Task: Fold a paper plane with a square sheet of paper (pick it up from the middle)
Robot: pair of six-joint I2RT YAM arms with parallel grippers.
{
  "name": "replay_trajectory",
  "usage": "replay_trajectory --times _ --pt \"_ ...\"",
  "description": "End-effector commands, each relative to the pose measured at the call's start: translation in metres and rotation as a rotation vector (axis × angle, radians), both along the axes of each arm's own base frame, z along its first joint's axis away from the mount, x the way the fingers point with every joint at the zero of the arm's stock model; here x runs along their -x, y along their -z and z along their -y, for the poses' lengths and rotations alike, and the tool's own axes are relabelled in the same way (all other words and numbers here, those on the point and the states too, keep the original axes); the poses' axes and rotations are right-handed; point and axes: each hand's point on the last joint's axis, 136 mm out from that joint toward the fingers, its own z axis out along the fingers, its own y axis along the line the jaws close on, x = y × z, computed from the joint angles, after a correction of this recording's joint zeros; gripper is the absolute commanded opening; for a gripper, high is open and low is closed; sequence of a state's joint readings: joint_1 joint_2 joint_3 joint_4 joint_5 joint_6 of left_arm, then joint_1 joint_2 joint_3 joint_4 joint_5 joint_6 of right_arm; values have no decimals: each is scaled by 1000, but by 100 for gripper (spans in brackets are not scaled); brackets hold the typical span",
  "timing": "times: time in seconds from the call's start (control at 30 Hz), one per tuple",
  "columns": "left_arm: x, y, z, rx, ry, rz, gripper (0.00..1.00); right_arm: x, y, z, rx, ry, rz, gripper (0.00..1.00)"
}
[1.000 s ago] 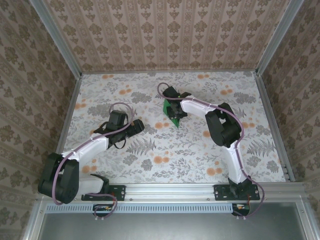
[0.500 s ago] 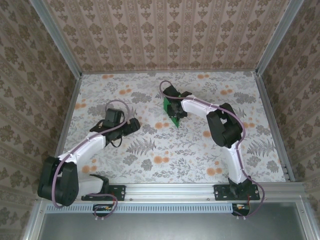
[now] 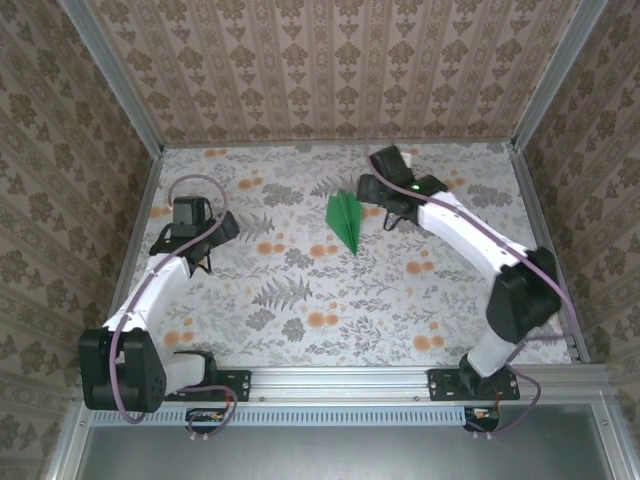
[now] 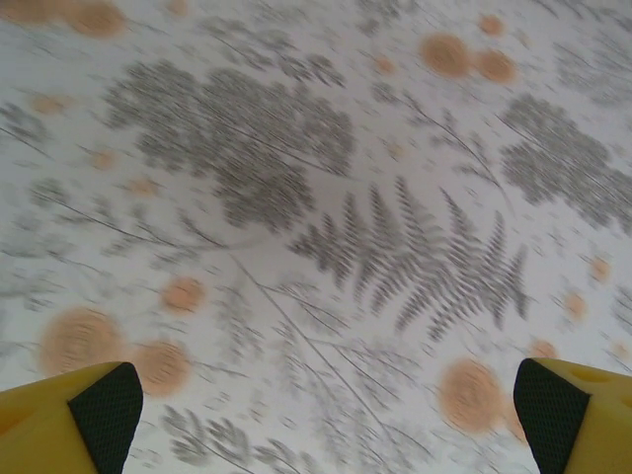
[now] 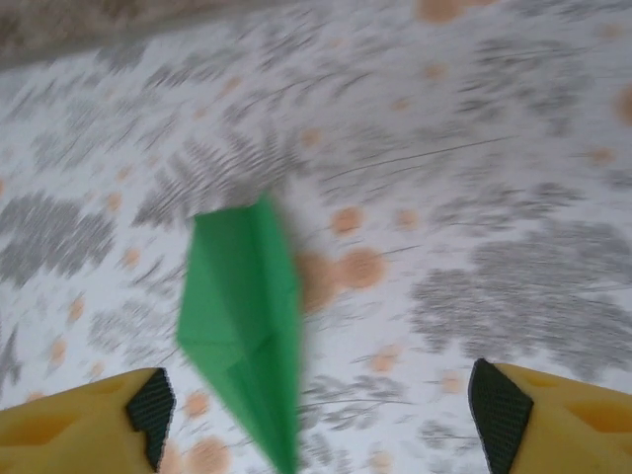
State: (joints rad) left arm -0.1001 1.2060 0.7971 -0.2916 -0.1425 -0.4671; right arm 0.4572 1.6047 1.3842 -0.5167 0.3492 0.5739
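The paper plane point(image 3: 347, 222) is a narrow bright green dart lying free on the floral table point(image 3: 300, 300), its point toward the near side. In the right wrist view the paper plane point(image 5: 247, 316) lies left of centre, blurred, with its centre crease visible. My right gripper point(image 3: 375, 198) hovers just right of the plane, open and empty; the right gripper point(image 5: 324, 415) has its jaws spread wide above the table. My left gripper point(image 3: 222, 228) is far off at the left, also open. The left gripper point(image 4: 326, 415) has only tablecloth between its fingers.
Patterned walls with metal rails point(image 3: 150, 190) enclose the table on the left, back and right. The arm bases sit on the near rail point(image 3: 340, 378). Flat floral tablecloth point(image 4: 316, 197) spreads around the plane.
My right gripper has let go of the green paper and pulled away to the right and back, leaving the plane on the table. The left arm has swung further left.
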Motion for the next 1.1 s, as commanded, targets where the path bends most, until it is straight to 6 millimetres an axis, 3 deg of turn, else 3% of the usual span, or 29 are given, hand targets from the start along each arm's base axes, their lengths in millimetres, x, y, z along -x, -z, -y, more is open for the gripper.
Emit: replay_trajectory --times 0.0,0.1,0.2,0.3,0.4,0.5,0.67,1.0,1.07 --pt "-1 -11 -34 -160 -68 82 100 10 -19 65 119 150 127 96" --pt "-2 -6 -53 -241 -120 131 100 32 -23 116 224 260 174 100" --pt "-6 1 -58 -319 -83 191 100 52 -3 160 335 338 144 100" --pt "-9 7 -57 -361 -41 265 100 65 20 186 439 367 158 100" --pt "-16 19 -49 -376 47 282 100 70 51 203 392 373 170 100" --pt "-25 32 -40 -375 122 280 100 67 67 207 397 351 205 100" --pt "-37 25 -22 -342 217 386 100 50 85 190 382 207 242 100" --pt "-47 46 -9 -317 299 422 100 28 82 156 293 -2 369 100" --pt "-47 49 -8 -317 301 428 100 29 92 152 264 -26 410 100"
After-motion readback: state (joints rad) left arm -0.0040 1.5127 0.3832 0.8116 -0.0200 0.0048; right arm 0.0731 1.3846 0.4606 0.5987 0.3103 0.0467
